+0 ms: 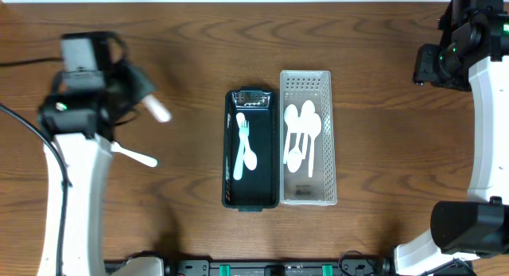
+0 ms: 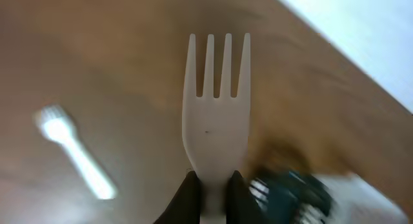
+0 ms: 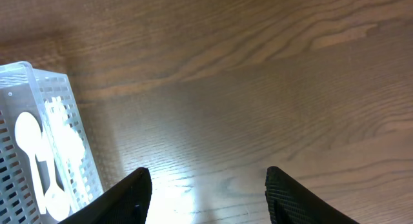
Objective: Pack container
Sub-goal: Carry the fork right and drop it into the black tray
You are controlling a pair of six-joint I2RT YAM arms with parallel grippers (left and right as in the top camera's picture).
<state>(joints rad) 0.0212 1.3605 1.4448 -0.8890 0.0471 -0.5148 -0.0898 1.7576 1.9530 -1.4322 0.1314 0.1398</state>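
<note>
My left gripper point(image 2: 211, 185) is shut on a white plastic fork point(image 2: 216, 114), tines pointing away from the camera. In the overhead view that fork point(image 1: 159, 110) sticks out of the gripper at the left of the table. Another white fork point(image 1: 135, 155) lies on the wood below it and also shows in the left wrist view point(image 2: 74, 152). A dark green tray point(image 1: 231, 188) holds a fork and a spoon. A clear white basket point(image 1: 328, 188) beside it holds several white spoons. My right gripper point(image 3: 208, 185) is open and empty over bare wood, right of the basket point(image 3: 39, 95).
The table is dark wood. A black cable point(image 1: 32, 133) runs along the left edge by the left arm. The right arm point(image 1: 477, 109) stands at the far right edge.
</note>
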